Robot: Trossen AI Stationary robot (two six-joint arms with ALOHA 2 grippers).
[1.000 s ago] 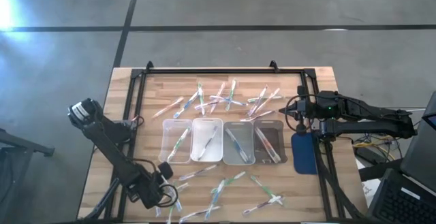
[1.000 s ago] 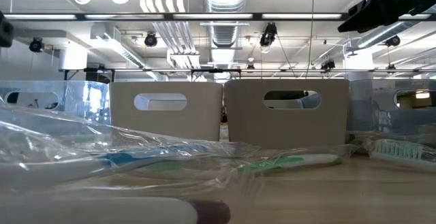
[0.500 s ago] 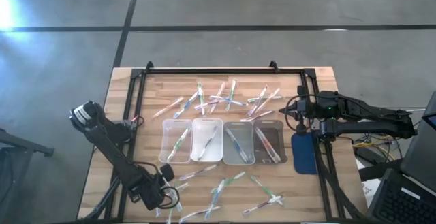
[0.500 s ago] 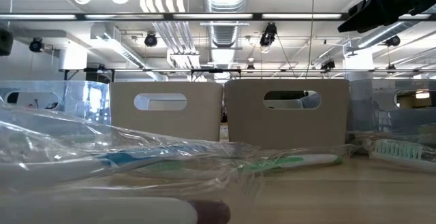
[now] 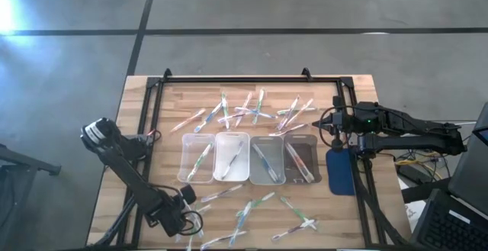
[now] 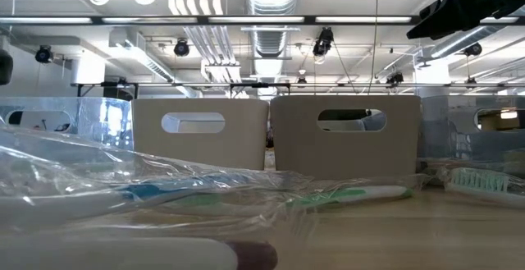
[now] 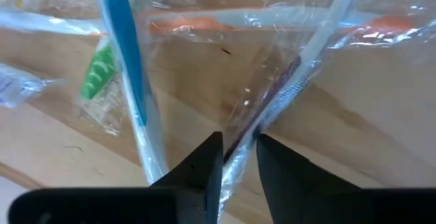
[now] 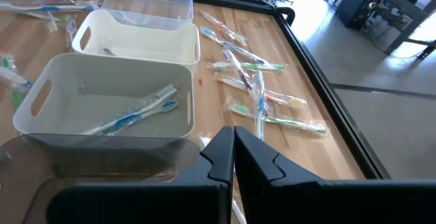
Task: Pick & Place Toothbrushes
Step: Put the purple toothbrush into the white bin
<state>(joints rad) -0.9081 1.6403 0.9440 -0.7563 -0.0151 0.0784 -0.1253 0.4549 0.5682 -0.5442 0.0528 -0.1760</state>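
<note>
One wrapped toothbrush (image 7: 272, 105) with a dark purplish handle is what the coming move turns on. In the left wrist view it runs aslant between the two dark fingers (image 7: 201, 173) of the left gripper (image 7: 237, 163), its long axis leading away from the jaws and crossing the gap at an angle. The jaws are narrowed about the clear wrapper, but a firm hold cannot be confirmed. A blue-handled toothbrush (image 7: 126, 60) lies just beside it, outside the fingers, with a green-accented one (image 7: 99, 71) beyond.

Seen from above, the left gripper (image 5: 177, 209) is low over the near left corner of the wooden table (image 5: 358, 91), at the left end of the near scatter of toothbrushes (image 5: 259, 209). The four trays (image 5: 250, 159) lie farther in and to the right of it, each already holding at least one brush, and a second scatter (image 5: 252, 110) lies beyond them. The left arm is far nearer this brush.

The right gripper (image 8: 234, 157) is closed and empty, parked at the right edge just beside the rightmost tray.
</note>
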